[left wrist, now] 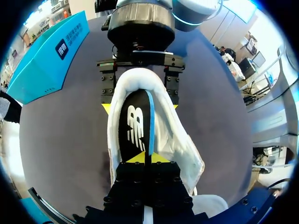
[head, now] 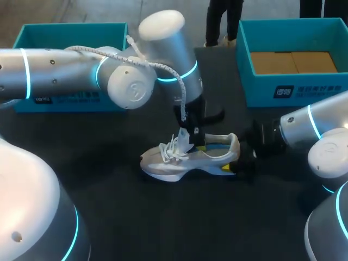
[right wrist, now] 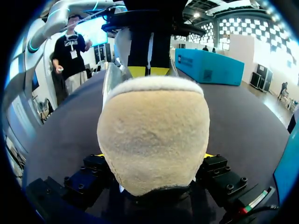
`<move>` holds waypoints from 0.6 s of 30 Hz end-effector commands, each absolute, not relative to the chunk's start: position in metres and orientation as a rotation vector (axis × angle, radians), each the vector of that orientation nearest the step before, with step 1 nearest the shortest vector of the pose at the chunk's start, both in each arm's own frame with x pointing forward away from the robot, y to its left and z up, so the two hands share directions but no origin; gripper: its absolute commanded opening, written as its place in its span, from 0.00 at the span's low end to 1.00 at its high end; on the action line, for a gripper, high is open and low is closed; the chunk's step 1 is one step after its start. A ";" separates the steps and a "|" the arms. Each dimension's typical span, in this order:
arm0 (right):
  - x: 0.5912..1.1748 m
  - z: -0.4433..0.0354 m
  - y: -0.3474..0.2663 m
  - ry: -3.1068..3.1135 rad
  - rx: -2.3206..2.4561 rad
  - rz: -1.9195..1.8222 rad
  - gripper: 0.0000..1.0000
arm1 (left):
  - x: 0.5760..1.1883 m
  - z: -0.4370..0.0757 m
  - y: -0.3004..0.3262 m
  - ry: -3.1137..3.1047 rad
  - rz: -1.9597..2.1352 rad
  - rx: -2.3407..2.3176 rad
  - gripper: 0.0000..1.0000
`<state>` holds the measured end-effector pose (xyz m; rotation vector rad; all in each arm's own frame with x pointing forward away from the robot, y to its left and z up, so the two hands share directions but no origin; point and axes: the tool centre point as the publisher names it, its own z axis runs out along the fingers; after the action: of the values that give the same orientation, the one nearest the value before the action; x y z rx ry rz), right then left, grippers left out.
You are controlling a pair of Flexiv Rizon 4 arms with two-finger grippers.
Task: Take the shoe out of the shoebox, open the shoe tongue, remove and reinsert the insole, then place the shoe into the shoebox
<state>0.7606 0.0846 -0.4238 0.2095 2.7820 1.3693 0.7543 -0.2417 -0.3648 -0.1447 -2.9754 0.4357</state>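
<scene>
The dark table point(head: 163, 228) carries the shoe point(head: 187, 159), with a left shoebox point(head: 32, 33) and right shoebox point(head: 293, 89) seemingly at its far edge.

A white shoe point(head: 185, 160) lay on the dark table point(head: 163, 223), its toe toward the left arm's side. The left gripper point(head: 191, 141) came down just behind the laces into its opening, where the blue edge of the insole point(head: 216, 145) showed. The right gripper point(head: 240, 157) sat at the heel, and two teal boxes point(head: 283, 81) stood at the table's far side.
</scene>
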 end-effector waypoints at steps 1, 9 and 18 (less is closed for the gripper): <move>0.760 -0.426 0.087 2.783 0.211 1.365 0.00 | 0.751 -0.359 -0.242 -2.973 0.463 -0.149 0.00; 0.760 -0.426 0.087 2.783 0.211 1.365 0.00 | 0.751 -0.349 -0.249 -2.978 0.487 -0.171 0.00; 0.760 -0.426 0.087 2.783 0.211 1.365 0.00 | 0.752 -0.340 -0.260 -2.986 0.512 -0.193 0.00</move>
<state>0.7604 0.0837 -0.4240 0.2097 2.7820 1.3683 0.7534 -0.2558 -0.3427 -0.1890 -2.9860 0.5125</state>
